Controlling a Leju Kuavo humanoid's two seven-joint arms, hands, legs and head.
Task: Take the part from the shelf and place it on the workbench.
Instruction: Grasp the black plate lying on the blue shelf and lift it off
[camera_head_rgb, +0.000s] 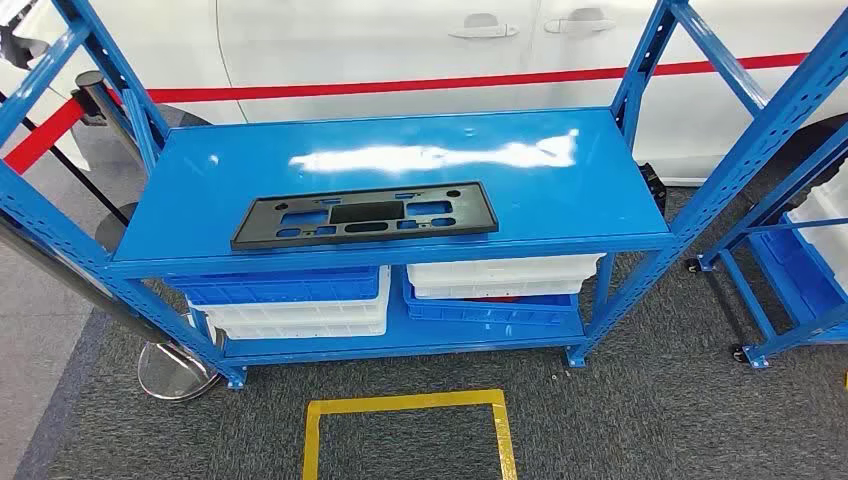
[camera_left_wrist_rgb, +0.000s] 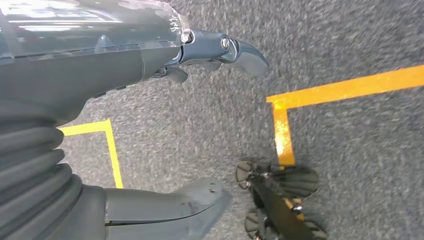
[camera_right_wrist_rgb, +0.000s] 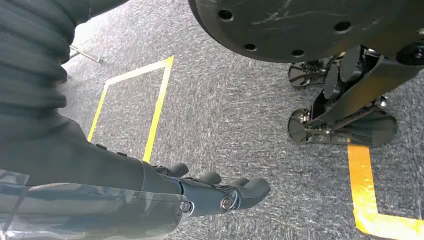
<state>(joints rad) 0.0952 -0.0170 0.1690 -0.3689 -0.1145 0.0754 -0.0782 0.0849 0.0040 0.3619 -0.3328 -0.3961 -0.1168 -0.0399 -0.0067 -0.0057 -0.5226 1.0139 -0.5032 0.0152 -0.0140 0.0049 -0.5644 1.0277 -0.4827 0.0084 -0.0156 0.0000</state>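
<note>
A flat black part (camera_head_rgb: 365, 213), long and rectangular with several cut-out openings, lies on the top board of a blue metal shelf (camera_head_rgb: 560, 200), near the board's front edge and a little left of its middle, with nothing touching it. On the lower level of the shelf sit stacked bins: a blue bin (camera_head_rgb: 283, 285) on a white bin (camera_head_rgb: 300, 316) at the left, and a white bin (camera_head_rgb: 503, 274) on a blue bin (camera_head_rgb: 490, 309) at the right. Behind the shelf stands a white car (camera_head_rgb: 400, 45) with a red barrier belt stretched in front of it. On the grey carpet (camera_head_rgb: 640, 400) in front of the shelf is a square marked in yellow tape (camera_head_rgb: 408, 404). A second blue rack (camera_head_rgb: 790, 270) on small wheels stands to the right. The left robot hand (camera_left_wrist_rgb: 165, 125) hangs over the carpet with its fingers (camera_left_wrist_rgb: 235, 50) stretched out and apart from the thumb (camera_left_wrist_rgb: 180, 205), holding nothing. The right robot hand (camera_right_wrist_rgb: 200, 192) also hangs above the carpet, fingers (camera_right_wrist_rgb: 245, 189) extended and lightly spread, holding nothing
</note>
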